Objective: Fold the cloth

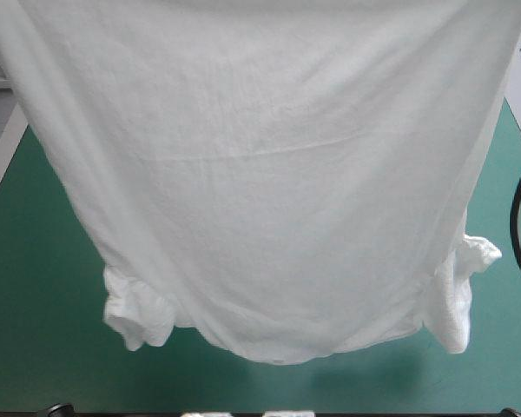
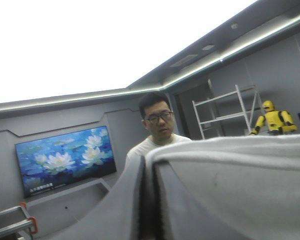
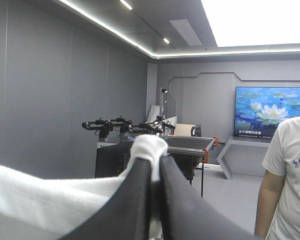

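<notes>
The white T-shirt (image 1: 260,174) hangs lifted as one wide sheet and fills most of the high view. Its two sleeves (image 1: 135,308) (image 1: 456,295) bunch at the lower corners, and the neckline end droops lowest, just over the teal-green cover (image 1: 35,304). Neither gripper shows in the high view; both are above the picture. In the left wrist view my left gripper (image 2: 149,165) is raised and shut on the T-shirt (image 2: 240,165), whose edge stretches away from the fingertips. My right gripper (image 3: 156,155) is also raised and shut on the T-shirt (image 3: 40,195), a white tuft poking above the black fingers.
Teal-green cover shows on both sides of the hanging shirt and along the near edge beneath it. The table's left edge (image 1: 4,165) runs diagonally at the far left.
</notes>
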{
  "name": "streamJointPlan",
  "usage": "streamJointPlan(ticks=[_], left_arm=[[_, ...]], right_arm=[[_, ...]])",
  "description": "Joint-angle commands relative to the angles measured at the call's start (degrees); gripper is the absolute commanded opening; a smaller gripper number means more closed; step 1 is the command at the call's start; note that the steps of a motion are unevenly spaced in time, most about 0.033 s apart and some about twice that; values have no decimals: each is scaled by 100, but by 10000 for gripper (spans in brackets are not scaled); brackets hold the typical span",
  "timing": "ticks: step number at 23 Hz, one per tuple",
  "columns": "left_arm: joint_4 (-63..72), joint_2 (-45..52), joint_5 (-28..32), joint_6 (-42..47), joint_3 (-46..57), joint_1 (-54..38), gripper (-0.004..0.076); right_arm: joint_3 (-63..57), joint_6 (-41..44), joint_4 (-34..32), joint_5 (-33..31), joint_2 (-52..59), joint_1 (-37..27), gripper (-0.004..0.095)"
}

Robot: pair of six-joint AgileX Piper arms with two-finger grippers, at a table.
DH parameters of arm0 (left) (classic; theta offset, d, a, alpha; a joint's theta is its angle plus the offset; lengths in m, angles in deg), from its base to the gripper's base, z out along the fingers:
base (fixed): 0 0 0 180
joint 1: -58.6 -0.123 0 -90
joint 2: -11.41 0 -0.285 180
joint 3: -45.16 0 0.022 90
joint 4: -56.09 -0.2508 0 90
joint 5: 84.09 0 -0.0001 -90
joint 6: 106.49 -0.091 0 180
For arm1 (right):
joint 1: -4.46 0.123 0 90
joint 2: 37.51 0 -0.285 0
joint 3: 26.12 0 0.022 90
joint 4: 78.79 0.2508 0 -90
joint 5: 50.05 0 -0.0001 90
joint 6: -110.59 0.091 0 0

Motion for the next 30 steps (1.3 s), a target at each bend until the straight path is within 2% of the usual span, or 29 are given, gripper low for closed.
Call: streamJointPlan(ticks=[1,4,9,13,14,17,20,21,22,24,26,30], left_arm=[[-599,-254,698,186,-83,-8,-10],[-1464,-539,705,743,-83,-8,-10],[-3584,-1129,292,2362,-83,-34,-9],[-3725,-1553,560,2947,-83,-685,-9],[-3522,-1673,769,3046,-83,-983,-9],[-1910,-2359,2715,3037,-95,-2361,-9],[-1002,-3264,3984,3037,-662,-3124,-10],[-991,-3441,4073,3037,-921,-3180,-10],[-1003,-3886,3995,3047,-1532,-3226,-10],[-1252,-4451,3865,3017,-2231,-3226,-9],[-1111,-4691,3359,3044,-2451,-3226,-9],[-243,-4680,1552,2452,-2198,-3306,-9]], right_arm=[[118,173,-253,699,-207,-33,-15],[118,408,-502,856,-490,-33,-16],[154,717,-861,1277,-1028,-33,-17],[441,1141,-1496,1382,-1558,-44,-17],[559,1202,-1591,1404,-1712,-100,-17],[1410,1440,-1499,1488,-2605,-723,-17],[2709,1104,-523,1725,-3770,-1357,-17],[2924,999,-356,1780,-4010,-1426,-17],[3428,866,-61,1783,-4438,-1583,-17],[3856,799,82,1760,-4862,-1702,-17],[3915,766,82,1605,-5028,-1695,-17],[3571,494,103,605,-5028,-1748,-17]])
